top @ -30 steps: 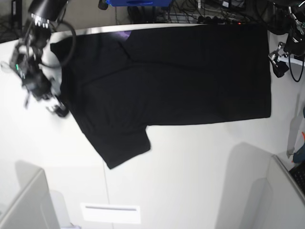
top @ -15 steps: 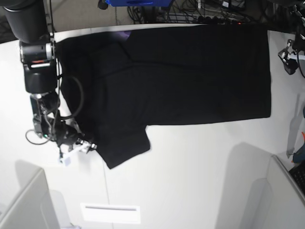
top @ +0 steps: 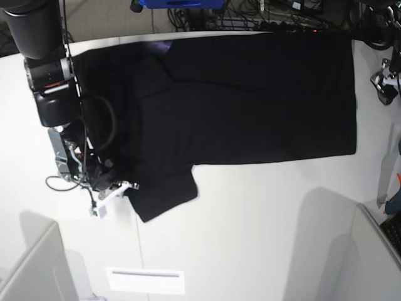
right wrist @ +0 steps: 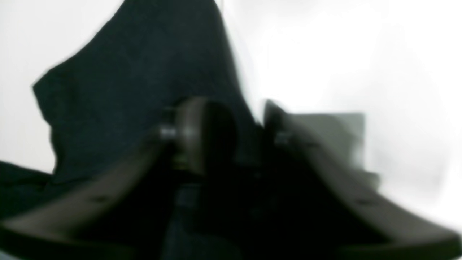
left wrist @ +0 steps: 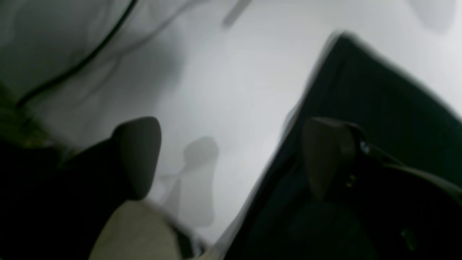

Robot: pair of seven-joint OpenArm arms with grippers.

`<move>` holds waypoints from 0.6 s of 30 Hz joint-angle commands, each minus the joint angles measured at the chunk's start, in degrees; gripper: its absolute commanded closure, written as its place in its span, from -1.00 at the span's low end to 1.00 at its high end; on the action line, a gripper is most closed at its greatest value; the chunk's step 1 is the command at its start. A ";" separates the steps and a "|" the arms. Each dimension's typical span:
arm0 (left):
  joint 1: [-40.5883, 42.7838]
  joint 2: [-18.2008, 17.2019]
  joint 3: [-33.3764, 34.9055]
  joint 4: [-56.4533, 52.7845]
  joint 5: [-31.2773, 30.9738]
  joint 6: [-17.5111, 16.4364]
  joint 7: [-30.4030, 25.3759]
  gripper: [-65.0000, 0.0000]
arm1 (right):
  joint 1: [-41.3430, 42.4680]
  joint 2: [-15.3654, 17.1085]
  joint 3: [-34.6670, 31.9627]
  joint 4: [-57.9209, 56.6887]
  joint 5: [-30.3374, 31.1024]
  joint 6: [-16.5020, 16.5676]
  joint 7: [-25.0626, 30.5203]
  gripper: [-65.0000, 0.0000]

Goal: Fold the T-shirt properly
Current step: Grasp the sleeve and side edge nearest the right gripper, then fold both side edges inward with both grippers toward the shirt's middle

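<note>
The right gripper [top: 119, 186] sits at the lower left of the base view, its fingers [right wrist: 202, 133] narrowly parted around the sleeve edge of the shirt [top: 250, 100]; whether they pinch it is too blurred to tell; the left gripper [top: 383, 88] hangs at the right edge, fingers [left wrist: 139, 151] spread wide and empty beside the hem; the black shirt lies flat across the upper table [top: 250, 238].

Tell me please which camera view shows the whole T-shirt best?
The base view: the T-shirt lies spread flat on the white table, partly hidden at the left by the right gripper's arm. The right wrist view shows only a blurred sleeve near the right gripper; the left wrist view shows one blurred corner.
</note>
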 commanded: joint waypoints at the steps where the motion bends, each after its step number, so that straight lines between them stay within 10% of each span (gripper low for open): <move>1: -1.03 -2.17 -0.18 -0.50 -0.20 -0.27 -1.00 -0.82 | 1.52 0.41 0.14 0.58 0.39 0.29 0.39 0.74; 7: -16.24 -8.33 8.61 -15.00 5.43 -0.27 2.95 -0.82 | 1.52 0.24 0.58 0.58 0.47 0.29 0.48 1.00; 12: -29.25 -8.15 19.69 -24.50 19.14 -0.53 2.69 -0.82 | 1.52 -0.64 0.32 0.58 0.47 0.29 0.48 1.00; 18: -36.72 -7.80 28.57 -34.61 21.43 -0.53 1.19 -0.82 | 1.43 -0.82 0.49 0.84 0.47 0.29 0.39 1.00</move>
